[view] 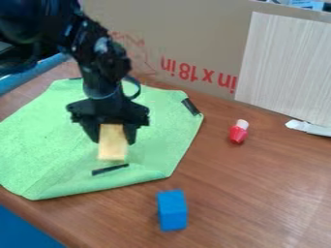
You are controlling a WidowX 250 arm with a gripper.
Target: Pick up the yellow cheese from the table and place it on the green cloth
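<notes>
The tool (113, 138) is clamped on a yellow block (112, 149), likely light and fairly firm, best held by its long sides

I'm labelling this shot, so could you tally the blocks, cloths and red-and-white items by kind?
Blocks: 2 (yellow block, blue block)
Cloths: 1 (green cloth)
Red-and-white items: 1 (small capped piece)
Total: 4
</notes>
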